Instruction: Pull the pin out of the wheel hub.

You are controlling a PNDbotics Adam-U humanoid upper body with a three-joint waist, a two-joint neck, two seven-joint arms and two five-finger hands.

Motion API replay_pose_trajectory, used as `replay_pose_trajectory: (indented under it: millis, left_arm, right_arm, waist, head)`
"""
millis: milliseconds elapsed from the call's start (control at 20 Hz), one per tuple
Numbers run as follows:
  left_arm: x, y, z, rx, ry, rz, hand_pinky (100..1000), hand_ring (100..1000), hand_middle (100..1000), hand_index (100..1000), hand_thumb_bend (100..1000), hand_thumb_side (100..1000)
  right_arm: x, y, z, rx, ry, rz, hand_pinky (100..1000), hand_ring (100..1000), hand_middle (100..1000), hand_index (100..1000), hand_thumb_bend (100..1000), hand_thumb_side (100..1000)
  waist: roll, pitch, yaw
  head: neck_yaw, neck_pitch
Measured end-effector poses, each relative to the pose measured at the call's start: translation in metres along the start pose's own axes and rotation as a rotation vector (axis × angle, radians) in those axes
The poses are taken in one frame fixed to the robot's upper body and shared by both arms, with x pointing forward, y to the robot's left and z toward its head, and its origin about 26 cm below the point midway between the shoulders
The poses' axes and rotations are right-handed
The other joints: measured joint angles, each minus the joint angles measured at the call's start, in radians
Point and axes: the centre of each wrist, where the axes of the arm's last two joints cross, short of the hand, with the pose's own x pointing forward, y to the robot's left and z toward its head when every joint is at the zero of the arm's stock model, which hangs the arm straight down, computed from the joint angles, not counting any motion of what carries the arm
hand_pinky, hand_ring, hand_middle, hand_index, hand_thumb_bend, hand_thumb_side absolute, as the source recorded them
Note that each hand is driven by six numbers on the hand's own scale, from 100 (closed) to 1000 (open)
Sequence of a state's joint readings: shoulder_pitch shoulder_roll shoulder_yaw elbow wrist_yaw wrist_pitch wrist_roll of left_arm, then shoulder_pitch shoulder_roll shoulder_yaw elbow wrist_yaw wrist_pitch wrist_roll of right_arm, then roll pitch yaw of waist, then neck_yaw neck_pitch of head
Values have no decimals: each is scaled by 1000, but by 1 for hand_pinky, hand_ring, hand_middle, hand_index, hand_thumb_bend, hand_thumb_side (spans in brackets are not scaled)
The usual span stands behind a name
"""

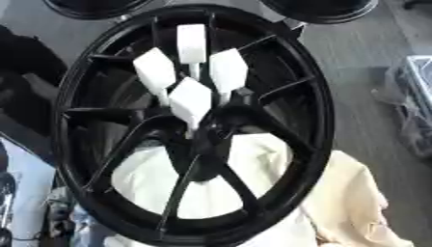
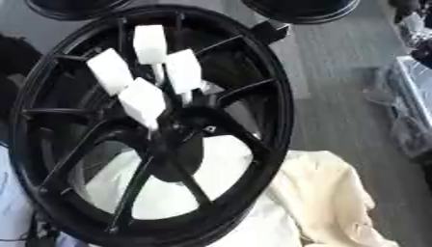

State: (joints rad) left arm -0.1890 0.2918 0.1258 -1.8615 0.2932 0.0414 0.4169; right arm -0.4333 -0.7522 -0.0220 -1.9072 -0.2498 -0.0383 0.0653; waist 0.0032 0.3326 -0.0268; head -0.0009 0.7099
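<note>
A big black spoked wheel (image 1: 194, 125) fills both views, lying tilted on a cream cloth (image 1: 354, 193). Around its hub (image 1: 207, 129) stand several pins with white block-shaped heads: one at the top (image 1: 192, 43), one at the left (image 1: 155, 71), one at the right (image 1: 228, 70) and the nearest one (image 1: 191, 99) just above the hub's middle. Thin pale stems run from the heads down toward the hub. Where each stem enters the hub is hidden by the heads and the dark spokes. Neither of my hands shows in either view.
Two more black wheels (image 1: 320, 9) (image 1: 93, 7) lie at the top edge. A crate wrapped in clear plastic (image 1: 413, 96) stands on the grey floor at the right. A dark shape (image 1: 25, 72) sits at the left edge.
</note>
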Motion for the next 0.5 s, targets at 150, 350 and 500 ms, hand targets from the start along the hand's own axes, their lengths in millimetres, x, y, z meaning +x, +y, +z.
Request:
replay_pose_trajectory:
  millis: [150,350,500]
  left_arm:
    - [0,2,0,-2,2,-13,780,801,683,753,173,849]
    - [-3,7,3,0,15,-31,780,801,683,753,171,853]
    - [-6,12,5,3,29,-48,780,802,682,753,168,854]
  right_arm:
    - [27,-3,-14,103,-95,70,955,838,775,867,100,229]
    - [53,-5,-32,242,-180,163,939,837,779,866,100,225]
    - [71,-7,-44,350,-224,232,928,834,778,863,100,226]
  waist:
    - [-2,-5,-2]
    - [-8,-15,-2]
    - [-10,-25,0]
  head:
    - [-1,2]
    - [-9,17]
    - [-20,31]
